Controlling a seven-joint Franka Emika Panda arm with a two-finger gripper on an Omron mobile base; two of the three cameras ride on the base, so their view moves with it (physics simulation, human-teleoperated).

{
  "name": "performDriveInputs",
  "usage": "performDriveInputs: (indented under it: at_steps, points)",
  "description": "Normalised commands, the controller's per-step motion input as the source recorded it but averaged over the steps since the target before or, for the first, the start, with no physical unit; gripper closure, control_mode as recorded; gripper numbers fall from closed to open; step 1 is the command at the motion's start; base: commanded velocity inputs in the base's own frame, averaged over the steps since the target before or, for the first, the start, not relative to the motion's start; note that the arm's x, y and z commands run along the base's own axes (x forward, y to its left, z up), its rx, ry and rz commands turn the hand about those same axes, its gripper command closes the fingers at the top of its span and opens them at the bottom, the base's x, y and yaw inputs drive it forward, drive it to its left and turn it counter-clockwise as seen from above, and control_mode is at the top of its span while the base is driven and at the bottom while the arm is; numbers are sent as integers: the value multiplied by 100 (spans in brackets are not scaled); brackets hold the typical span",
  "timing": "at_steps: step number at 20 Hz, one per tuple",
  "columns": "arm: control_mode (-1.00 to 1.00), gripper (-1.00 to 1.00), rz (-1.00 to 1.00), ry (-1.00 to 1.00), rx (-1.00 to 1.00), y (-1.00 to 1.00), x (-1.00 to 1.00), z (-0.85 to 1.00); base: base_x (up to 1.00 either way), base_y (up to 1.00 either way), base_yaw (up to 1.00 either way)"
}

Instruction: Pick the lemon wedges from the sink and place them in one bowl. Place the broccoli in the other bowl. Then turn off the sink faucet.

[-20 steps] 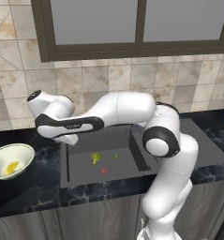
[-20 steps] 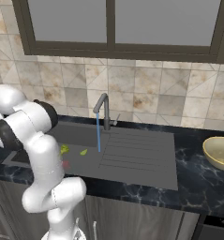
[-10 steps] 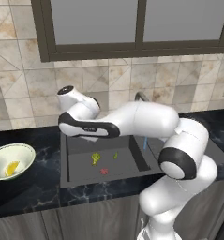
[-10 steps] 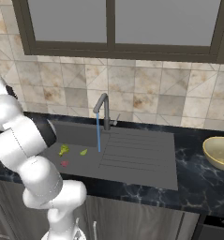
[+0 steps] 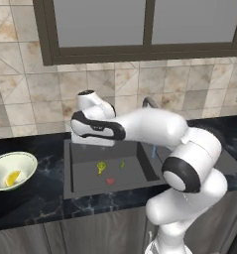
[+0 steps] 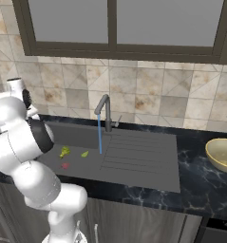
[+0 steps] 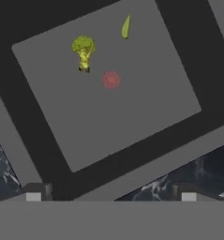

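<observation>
- Hand view looks straight down into the sink [image 7: 132,131]: the gripper [image 7: 111,190] hangs high above the basin, jaws spread wide and holding nothing.
- 1 lemon wedge [image 7: 125,26] lies on the basin floor, right of the broccoli [image 7: 83,50], with the red spot [image 7: 111,79] near both.
- Left base view: 1 lemon wedge [image 5: 12,178] already sits in the cream bowl [image 5: 1,163] on the left counter.
- To do this well, I'd centre the jaws over the remaining wedge, drop straight down, and close clear of the floret.
- The faucet [image 6: 103,105] runs a blue stream.
- The other bowl [image 6: 221,154] is cut off at the right edge; the wedge's thickness is hard to judge.
</observation>
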Motion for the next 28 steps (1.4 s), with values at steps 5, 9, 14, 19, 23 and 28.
performDriveInputs:
  at_steps: [5, 9, 14, 19, 23, 28]
  points:
    - [-100, -100, 27, 25, -6, -2, 21, 0, 0, 0, 0]
    - [-100, -100, 25, 2, -6, -14, 3, -2, 0, 0, 0]
    - [-100, -100, 14, -10, -2, -38, 0, -16, 0, 0, 0]
    - [-100, -100, 0, -17, 0, -55, 0, -29, 0, 0, 0]
    - [-100, -100, 0, -21, 4, -60, 0, -19, 0, 0, 0]
    - [-100, -100, 0, -14, 9, -51, 1, -9, 0, 0, 0]
